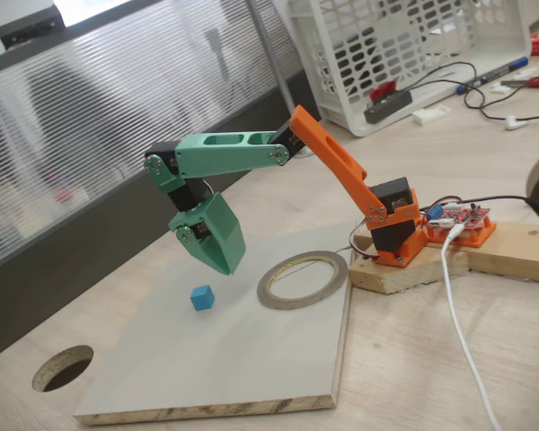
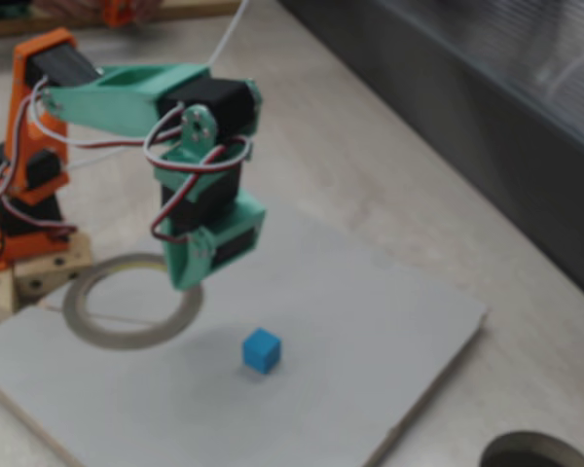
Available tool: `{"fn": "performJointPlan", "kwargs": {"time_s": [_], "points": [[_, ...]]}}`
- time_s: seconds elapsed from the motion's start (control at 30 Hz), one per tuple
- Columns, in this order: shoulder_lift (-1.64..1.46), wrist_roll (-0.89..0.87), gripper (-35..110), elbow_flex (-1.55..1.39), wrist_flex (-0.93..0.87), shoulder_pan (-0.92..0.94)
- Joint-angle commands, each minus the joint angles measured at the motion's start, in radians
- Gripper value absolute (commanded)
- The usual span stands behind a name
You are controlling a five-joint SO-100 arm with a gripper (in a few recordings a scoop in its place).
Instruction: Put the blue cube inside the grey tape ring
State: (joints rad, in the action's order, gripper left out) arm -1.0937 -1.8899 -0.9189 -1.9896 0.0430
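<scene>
The green gripper [image 1: 225, 262] hung above the blue cube [image 1: 202, 297], jaws clenched and empty, beside the grey tape ring [image 1: 302, 279].

Bent at the elbow, orange upper arm [image 1: 341, 166] rising, green forearm [image 1: 229, 154] level, gripper [image 1: 226, 267] pointing down, held in the air (fingers together, holding nothing).
</scene>
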Motion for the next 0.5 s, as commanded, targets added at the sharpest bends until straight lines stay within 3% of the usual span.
{"fn": "performJointPlan", "kwargs": {"time_s": [0.0, 0.2, 0.47], "points": [[-0.018, -0.014, 4, 0.020, -0.026, 0.014], [-0.003, -0.014, 4, 0.164, 0.112, 0.017], [0.000, -0.015, 6, 0.179, 0.120, 0.017]]}}
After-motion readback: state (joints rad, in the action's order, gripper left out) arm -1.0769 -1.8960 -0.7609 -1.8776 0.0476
